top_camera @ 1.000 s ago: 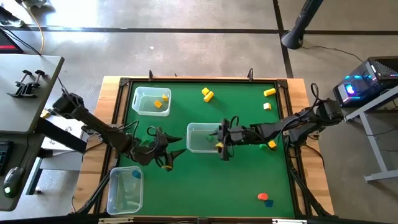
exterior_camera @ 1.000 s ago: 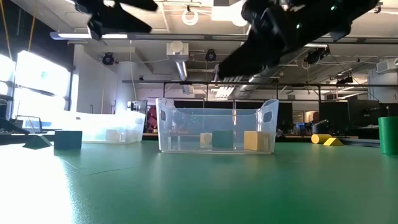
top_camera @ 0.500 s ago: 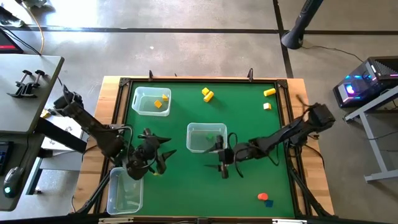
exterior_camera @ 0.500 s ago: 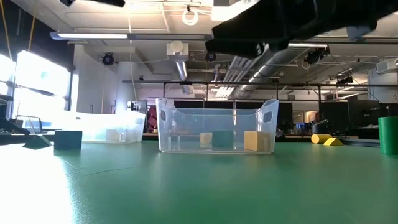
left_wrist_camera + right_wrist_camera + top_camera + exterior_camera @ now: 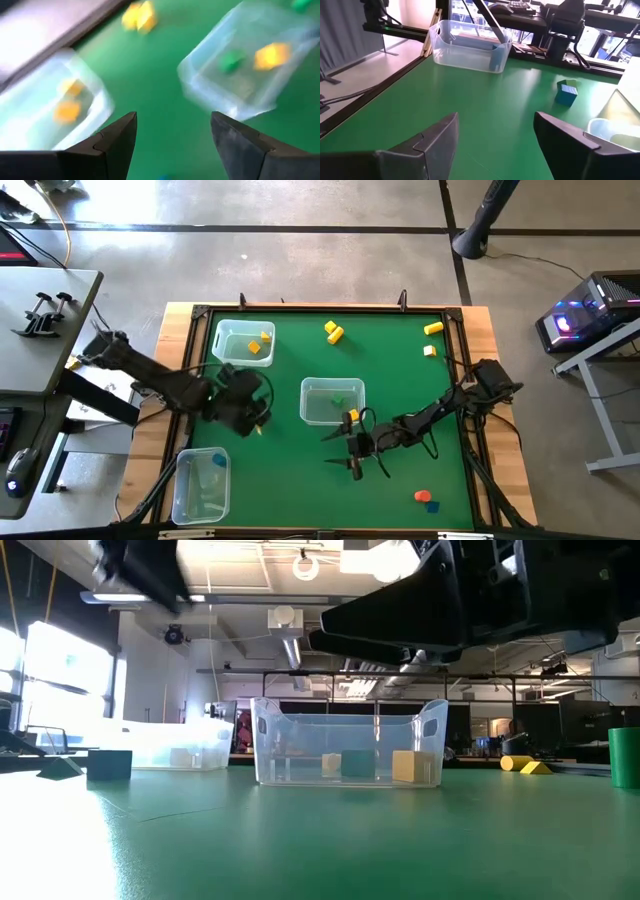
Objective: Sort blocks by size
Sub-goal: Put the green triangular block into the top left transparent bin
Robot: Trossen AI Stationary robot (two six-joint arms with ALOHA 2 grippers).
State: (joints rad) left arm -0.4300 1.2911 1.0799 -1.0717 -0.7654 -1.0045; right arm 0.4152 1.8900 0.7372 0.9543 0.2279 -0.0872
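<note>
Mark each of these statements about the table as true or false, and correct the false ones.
1. Both grippers are empty and open. True: the left gripper and right gripper hold nothing.
2. The middle bin holds a green block. True.
3. The red block lies inside a bin. False: it lies on the green mat.
4. All three bins stand stacked together. False: the far-left bin and the near-left bin stand apart.

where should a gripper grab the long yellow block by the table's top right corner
Probably across its narrow middle, straight down from above: the long yellow block lies flat, alone and slanted, so turn the grip square to its long sides.
</note>
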